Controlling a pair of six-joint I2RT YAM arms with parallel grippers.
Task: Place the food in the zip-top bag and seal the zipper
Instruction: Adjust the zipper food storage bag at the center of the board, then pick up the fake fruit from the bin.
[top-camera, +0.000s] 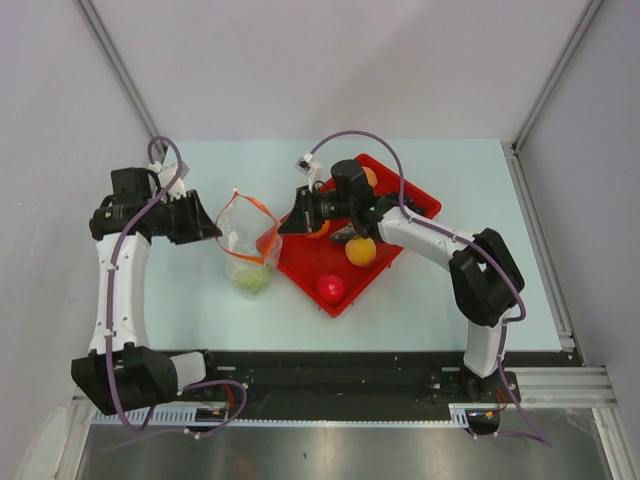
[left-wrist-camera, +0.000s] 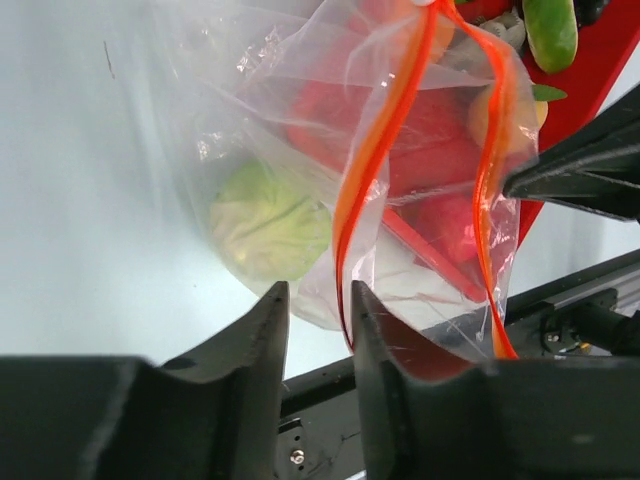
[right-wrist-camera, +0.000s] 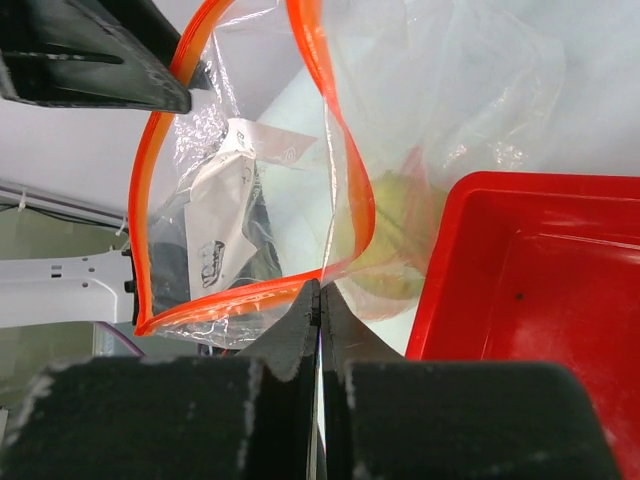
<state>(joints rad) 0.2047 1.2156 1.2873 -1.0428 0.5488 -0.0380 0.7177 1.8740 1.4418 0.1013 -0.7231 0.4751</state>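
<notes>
fingers (right-wrist-camera: 285, 340) on right gripper (right-wrist-camera: 318, 290): pressed flat together, no gap, pinching the zipper (left-wrist-camera: 370, 160) rim of the zip-top bag (top-camera: 240, 235) on its tray side, holding that side up.
fingers (left-wrist-camera: 255, 350) on left gripper (left-wrist-camera: 318, 292): parted, clear gap between them, clamping nothing. left-side stretch of the orange-red strip hangs into that gap, close against one finger; can't tell if touching.

largest down:
- table (top-camera: 450, 300): pale, carries everything.
- right arm (top-camera: 430, 235): reaches across the tray toward the bag.
- red tray (top-camera: 298, 262): sits diagonal at centre of the table.
- zip-top bag: stands upright between the two grippers, just beside the tray's left corner. mouth gapes upward, unsealed, strip halves well apart.
- green cabbage (top-camera: 252, 278): inside the bag, down at its bottom, near end.
- orange (top-camera: 360, 250): on the tray floor, just beside the right arm.
- second orange (top-camera: 371, 177): far corner of the tray, half hidden behind the arm.
- red tomato (top-camera: 330, 288): near corner of the tray, apart from the orange.
- white label (right-wrist-camera: 225, 215): on the bag's wall, crumpled, seen through the open mouth from the right wrist view.
</notes>
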